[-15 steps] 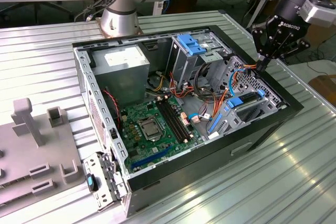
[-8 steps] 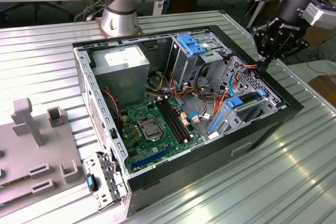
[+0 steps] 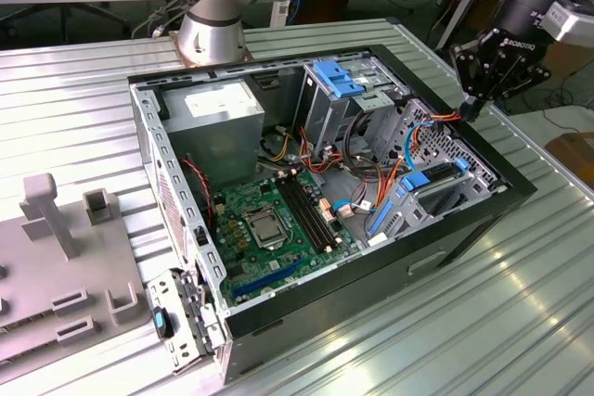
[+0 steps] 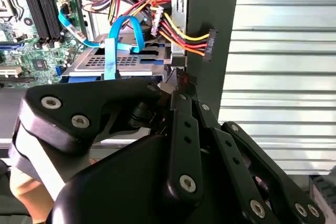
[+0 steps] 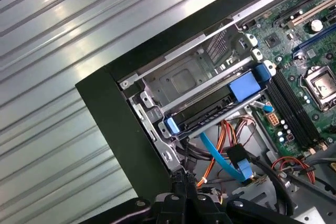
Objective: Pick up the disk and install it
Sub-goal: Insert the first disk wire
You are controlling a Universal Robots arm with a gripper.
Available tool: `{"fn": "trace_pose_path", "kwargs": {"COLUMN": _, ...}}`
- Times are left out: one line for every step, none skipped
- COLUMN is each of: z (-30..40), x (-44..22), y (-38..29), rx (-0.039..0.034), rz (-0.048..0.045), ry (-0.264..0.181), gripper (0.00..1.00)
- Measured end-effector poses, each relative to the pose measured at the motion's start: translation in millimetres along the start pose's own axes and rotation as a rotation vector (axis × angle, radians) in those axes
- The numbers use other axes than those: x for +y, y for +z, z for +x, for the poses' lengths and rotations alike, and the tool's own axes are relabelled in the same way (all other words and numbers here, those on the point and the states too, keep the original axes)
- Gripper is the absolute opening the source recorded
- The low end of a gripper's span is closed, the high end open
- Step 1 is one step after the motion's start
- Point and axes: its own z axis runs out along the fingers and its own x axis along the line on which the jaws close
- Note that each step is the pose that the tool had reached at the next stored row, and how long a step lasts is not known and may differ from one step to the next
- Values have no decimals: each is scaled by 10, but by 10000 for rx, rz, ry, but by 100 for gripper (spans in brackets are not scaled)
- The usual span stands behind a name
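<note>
Open PC case (image 3: pixel 371 280) flat on the ribbed metal bench (image 3: pixel 520 322). Claw (image 3: pixel 471 107) just above the case rim, partway along the side toward the exterior view's right, tip pointing down at the case wall. Pressed together in both wrist views, claw (image 4: pixel 181 90) and claw (image 5: pixel 185 179), with nothing visibly pinched.

Disk (image 5: pixel 205 111) inside the case, in the low drive bay against the case wall nearest the claw, blue rail tabs (image 5: pixel 244 85) at both ends. Not in the claw. Looks seated in the bay, judging by how level it lies.

Loose power connector (image 4: pixel 208 43) on red, yellow and orange wires, just beside the claw tip at the case wall. Blue data cable (image 4: pixel 123 27) looped beside the disk (image 4: pixel 121 61). Cannot tell whether either is plugged into the disk.

Step in hand, as a guess: tail end of the install, with placing done and work now around the wiring by the case wall. Any move from here calls for a slow, narrow path, since snagging the connector or dragging the cable looks easy in the tight gap between case wall and wires.
</note>
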Motion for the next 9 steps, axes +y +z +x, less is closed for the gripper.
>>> {"fn": "trace_pose_path", "kwargs": {"z": 0, "x": -2, "y": 1, "rx": 13, "rz": 5, "ry": -253, "gripper": 11}}
{"fn": "trace_pose_path", "kwargs": {"z": 0, "x": -3, "y": 2, "rx": 34, "rz": 10, "ry": -662, "gripper": 11}}
{"fn": "trace_pose_path", "kwargs": {"z": 0, "x": -3, "y": 3, "rx": 57, "rz": 17, "ry": -1108, "gripper": 11}}
{"fn": "trace_pose_path", "kwargs": {"z": 0, "x": -3, "y": 4, "rx": 68, "rz": 20, "ry": -1304, "gripper": 11}}
{"fn": "trace_pose_path", "kwargs": {"z": 0, "x": -3, "y": 4, "rx": 78, "rz": 22, "ry": -1499, "gripper": 11}}
{"fn": "trace_pose_path", "kwargs": {"z": 0, "x": -3, "y": 5, "rx": 97, "rz": 28, "ry": -1863, "gripper": 11}}
{"fn": "trace_pose_path", "kwargs": {"z": 0, "x": -4, "y": 6, "rx": 112, "rz": 32, "ry": -2141, "gripper": 11}}
{"fn": "trace_pose_path", "kwargs": {"z": 0, "x": -4, "y": 7, "rx": 133, "rz": 38, "ry": -2561, "gripper": 11}}
{"fn": "trace_pose_path", "kwargs": {"z": 0, "x": -4, "y": 8, "rx": 151, "rz": 44, "ry": -2904, "gripper": 11}}
